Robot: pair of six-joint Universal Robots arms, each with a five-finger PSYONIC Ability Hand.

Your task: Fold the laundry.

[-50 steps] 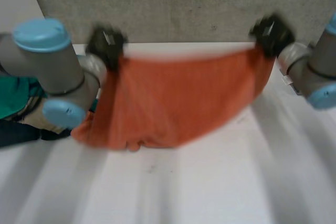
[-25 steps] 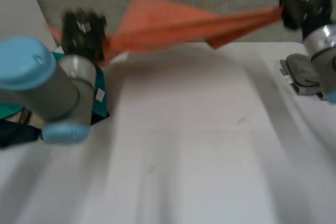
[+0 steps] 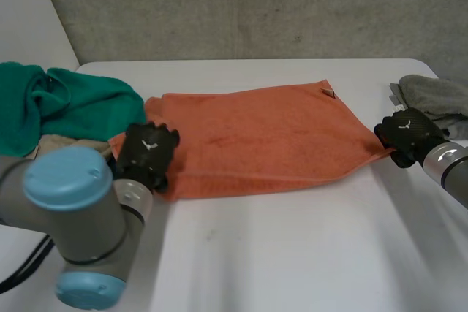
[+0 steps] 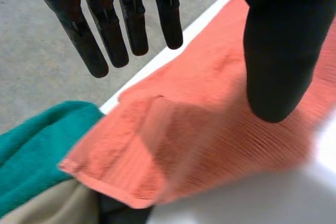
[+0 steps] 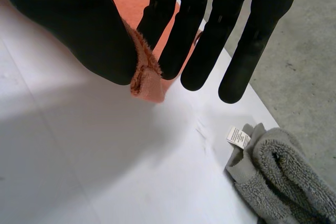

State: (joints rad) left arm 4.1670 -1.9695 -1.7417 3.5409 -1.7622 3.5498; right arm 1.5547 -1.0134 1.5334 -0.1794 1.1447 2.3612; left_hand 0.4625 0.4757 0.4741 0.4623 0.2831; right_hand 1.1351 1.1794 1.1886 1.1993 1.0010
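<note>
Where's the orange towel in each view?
Head view: orange towel flat mid-table, between left robot hand and right robot hand.
Left wrist view: orange towel below the left robot hand's straight fingers, its corner beside the green towel.
Right wrist view: its corner pinched between thumb and fingers.
Shared landmark: white table.

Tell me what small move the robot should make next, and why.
Probably lower the left hand and pinch the near left corner under it. The orange towel lies spread flat on the table; the right hand pinches its near right corner, while the left hand's fingers are straight and hold nothing. With both corners held, the fold could begin.
</note>
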